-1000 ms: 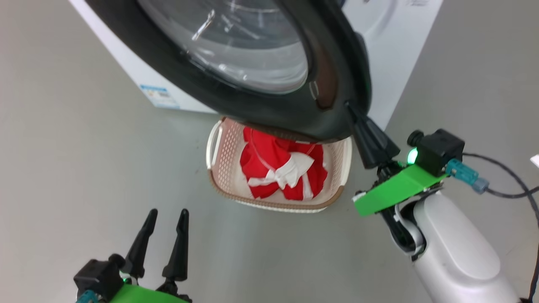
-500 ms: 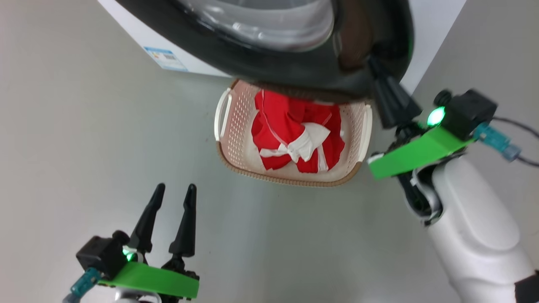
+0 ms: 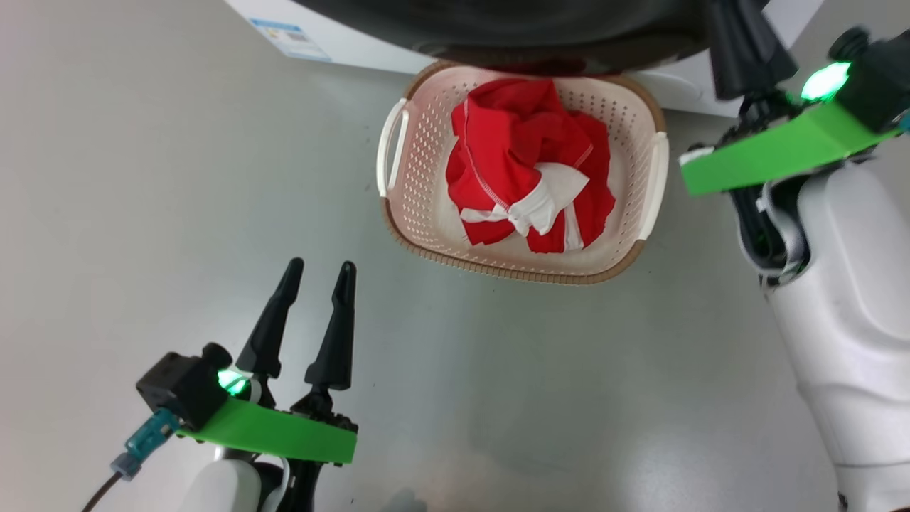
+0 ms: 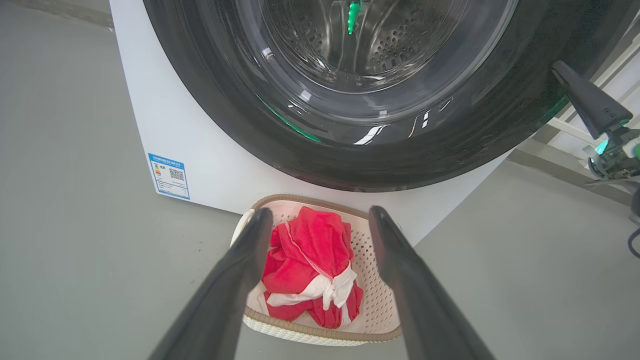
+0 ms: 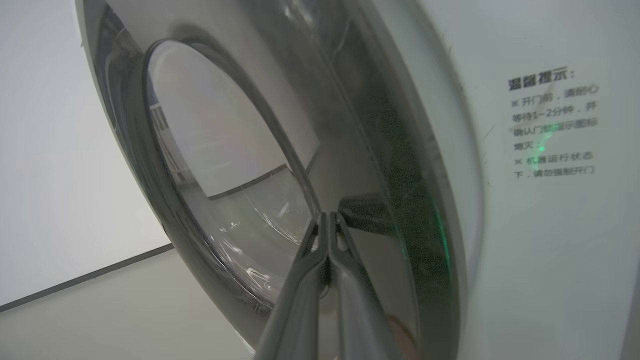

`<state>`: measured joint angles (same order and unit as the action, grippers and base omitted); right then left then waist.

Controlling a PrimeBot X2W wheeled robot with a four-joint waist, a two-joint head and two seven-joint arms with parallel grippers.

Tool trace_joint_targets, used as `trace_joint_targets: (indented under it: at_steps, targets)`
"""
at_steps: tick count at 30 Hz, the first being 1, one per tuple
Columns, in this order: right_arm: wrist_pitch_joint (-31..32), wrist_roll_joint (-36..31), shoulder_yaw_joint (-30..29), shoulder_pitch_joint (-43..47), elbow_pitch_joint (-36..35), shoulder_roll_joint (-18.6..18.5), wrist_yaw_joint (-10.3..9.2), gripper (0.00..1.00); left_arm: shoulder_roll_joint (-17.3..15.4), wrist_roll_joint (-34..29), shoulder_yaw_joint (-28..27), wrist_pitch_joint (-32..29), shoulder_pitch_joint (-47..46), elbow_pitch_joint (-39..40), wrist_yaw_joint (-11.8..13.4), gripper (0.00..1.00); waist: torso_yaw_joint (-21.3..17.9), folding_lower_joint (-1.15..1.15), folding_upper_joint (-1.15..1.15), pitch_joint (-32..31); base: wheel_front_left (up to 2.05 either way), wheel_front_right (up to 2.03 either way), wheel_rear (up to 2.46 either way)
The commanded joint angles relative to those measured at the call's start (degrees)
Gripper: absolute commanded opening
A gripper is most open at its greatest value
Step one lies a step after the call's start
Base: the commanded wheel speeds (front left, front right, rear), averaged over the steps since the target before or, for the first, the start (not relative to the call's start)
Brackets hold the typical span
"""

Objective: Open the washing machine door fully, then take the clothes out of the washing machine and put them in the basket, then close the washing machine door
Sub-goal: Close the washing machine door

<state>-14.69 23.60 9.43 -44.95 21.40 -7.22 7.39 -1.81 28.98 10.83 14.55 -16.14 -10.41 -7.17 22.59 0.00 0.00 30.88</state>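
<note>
The basket point(image 3: 650, 178) stands on the floor in front of the washing machine point(image 4: 150, 115), with the red and white clothes point(image 3: 522, 153) bunched inside it. The washing machine door point(image 4: 235, 110) lies close against the machine's front, and its black rim point(image 3: 540, 32) crosses the top of the head view. My right gripper point(image 5: 327, 216) is shut, its tips pressed on the door's rim beside the glass; it also shows in the head view point(image 3: 743, 35). My left gripper point(image 3: 321, 267) hovers open and empty over the floor, short of the basket point(image 4: 385, 310).
Grey floor surrounds the basket. A small blue label point(image 4: 169, 176) sits low on the machine's white front. A printed notice point(image 5: 550, 125) is on the front panel beside the door. A dark cable trails from my left wrist point(image 3: 99, 494).
The head view has shifted. My right gripper, shut against the door, has moved toward the machine with it, and the door covers less of the basket. The left gripper stays open.
</note>
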Motion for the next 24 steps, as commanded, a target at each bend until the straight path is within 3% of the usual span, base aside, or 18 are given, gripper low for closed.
trace_joint_targets:
  at_steps: [1,15,24]
  targets:
    - [-0.31,-0.42,0.12,-1.40,-1.07,0.97,0.10,0.00,-1.08,0.39,-1.66,0.45,-0.58,1.52,-0.32,1.00,1.10,0.00,0.00,1.42,0.00,0.00,0.00]
    - [-0.31,-0.78,-3.94,-7.67,-1.24,1.55,0.10,0.00,-1.07,1.83,-1.45,0.45,-2.37,2.44,-0.32,1.00,2.06,0.00,0.00,4.76,0.00,0.00,0.00]
    - [-0.31,-0.47,-1.51,-6.05,-0.99,2.07,0.10,0.00,-1.07,1.26,-1.66,0.45,-2.10,2.19,-0.32,1.00,0.83,0.00,0.00,2.76,0.00,0.00,0.00]
